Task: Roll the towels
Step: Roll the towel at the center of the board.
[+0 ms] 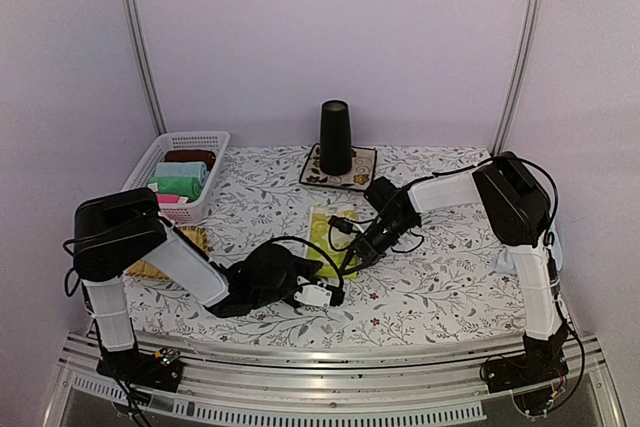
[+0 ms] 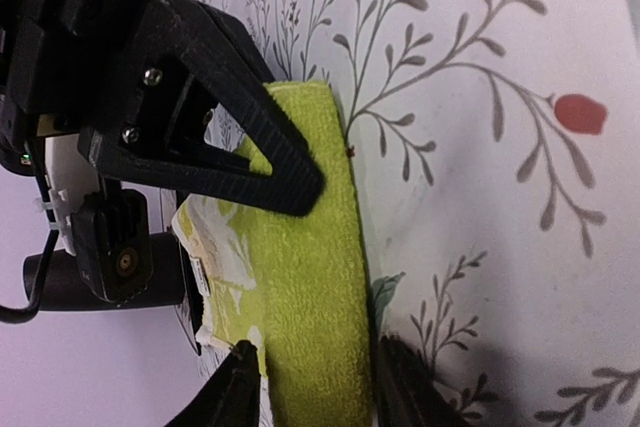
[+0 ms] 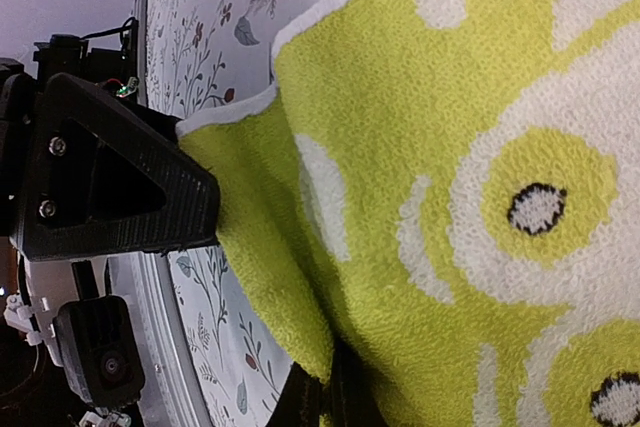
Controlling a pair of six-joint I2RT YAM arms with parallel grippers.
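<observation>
At the near side of the bench (image 1: 450, 287), toward 6 o'clock, the left gripper (image 1: 325, 294) lies low with its jaws partly apart, one finger on each side of the thick near edge of the yellow-green towel (image 1: 328, 230). In the left wrist view that edge fills the gap, but I cannot tell whether the pads actually bite.

Just beyond, reaching in from 3 o'clock, the right gripper (image 3: 322, 395) is pinched narrow on a fold of the same towel. The cloth rises in a ridge from its fingertips. The towel sits at the centre of the bench, its long side running toward 12 o'clock and its far part flat on the surface.

My reading is that the roll of this towel is only starting. The near edge is gathered up, and no full turn is made yet. The next move calls for the left gripper to close on that edge while the right one opens and lets go. The rolling should go tightly, so the roll comes out neither crooked nor slack.

Farther off, at 12 o'clock, a black cup (image 1: 335, 135) stands upright on the square mat (image 1: 360, 175). At 10 o'clock a white basket (image 1: 190, 135) holds rolled cloths (image 1: 180, 185).
</observation>
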